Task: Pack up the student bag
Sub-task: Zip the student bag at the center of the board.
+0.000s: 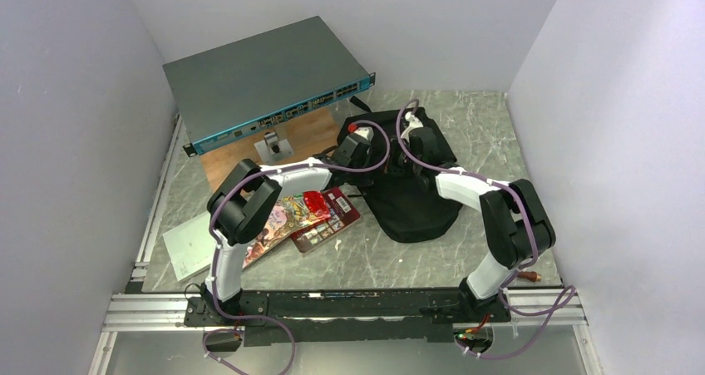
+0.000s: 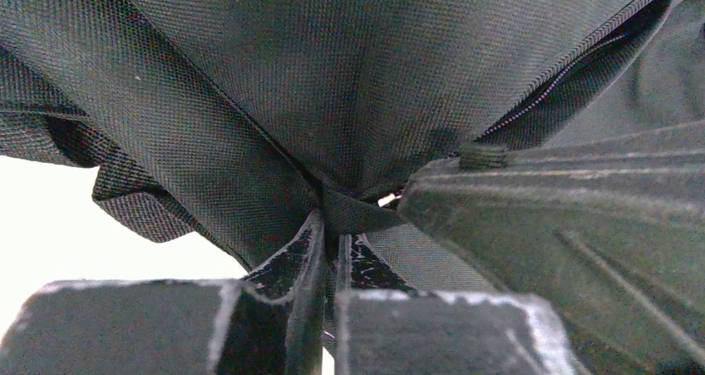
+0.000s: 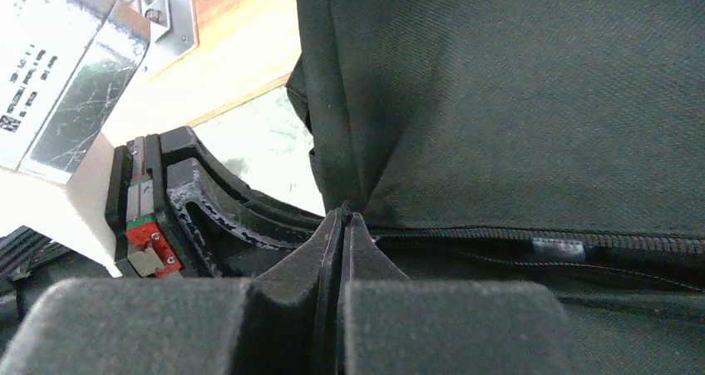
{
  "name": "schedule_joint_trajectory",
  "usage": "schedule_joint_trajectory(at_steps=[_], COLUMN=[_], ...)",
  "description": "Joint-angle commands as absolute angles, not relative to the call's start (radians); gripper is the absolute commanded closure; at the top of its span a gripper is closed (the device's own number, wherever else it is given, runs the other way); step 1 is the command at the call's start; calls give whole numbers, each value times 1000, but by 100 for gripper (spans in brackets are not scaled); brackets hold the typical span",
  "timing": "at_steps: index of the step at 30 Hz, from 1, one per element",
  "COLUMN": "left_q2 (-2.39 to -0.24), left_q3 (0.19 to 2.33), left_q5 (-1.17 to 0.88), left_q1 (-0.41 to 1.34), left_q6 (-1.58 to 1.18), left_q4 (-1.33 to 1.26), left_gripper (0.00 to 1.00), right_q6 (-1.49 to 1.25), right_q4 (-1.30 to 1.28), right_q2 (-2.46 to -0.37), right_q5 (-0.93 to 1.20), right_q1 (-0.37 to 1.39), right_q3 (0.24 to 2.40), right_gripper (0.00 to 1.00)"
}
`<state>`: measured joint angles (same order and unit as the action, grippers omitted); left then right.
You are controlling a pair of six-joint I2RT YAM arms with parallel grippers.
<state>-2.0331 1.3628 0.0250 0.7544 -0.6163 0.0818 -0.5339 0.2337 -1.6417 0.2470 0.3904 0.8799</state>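
Observation:
The student bag (image 1: 411, 204), black soft fabric, lies in the middle of the table with both grippers at its left edge. My left gripper (image 1: 366, 146) (image 2: 332, 225) is shut on a fold of the bag's fabric (image 2: 332, 76), next to an open zip (image 2: 565, 76). My right gripper (image 1: 411, 150) (image 3: 345, 217) is shut at one end of the open zip. The two grippers sit close together; the left one's finger (image 3: 199, 200) shows in the right wrist view. The bag's inside is hidden.
A flat grey network switch (image 1: 266, 80) rests on a wooden box (image 1: 287, 142) at the back left. Colourful books and a red packet (image 1: 303, 217) lie left of the bag, with a white sheet (image 1: 187, 246) further left. Walls close in both sides.

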Motion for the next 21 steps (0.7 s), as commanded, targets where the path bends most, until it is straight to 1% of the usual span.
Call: schedule_joint_trajectory(at_steps=[1,7,10,13,15,17,19,21], left_q2=[-2078,-2032,-2001,-1976,-1975,-1977,-1975,-1972], left_q3=[1333,1245,1202,1160,1155,1150,1144,1142], left_q5=[89,100,128,163,174,177,176,164], left_q1=[745,744,745,749,757,760,764,764], left_q6=[-650,-633,-639,-638,-641,-648,-648,-634], left_q4=[132,88,72,46,52,50,37,26], left_gripper=[100,100,100,100,100,100,100,100], right_q6=[-556,-544,-512,-527,-629,-779,-895,-895], right_q4=[300,289,244,254,364,539,659,634], right_q2=[-1599,-1589,-1597,-1620,-1637,-1690,-1764,-1822], right_q5=[296,313,375,540,644,756,840,873], right_q1=[374,331,254,94,-34,-160,-241,-284], right_q3=[889,891,927,932,874,809,796,834], right_gripper=[100,100,100,100,100,100,100,100])
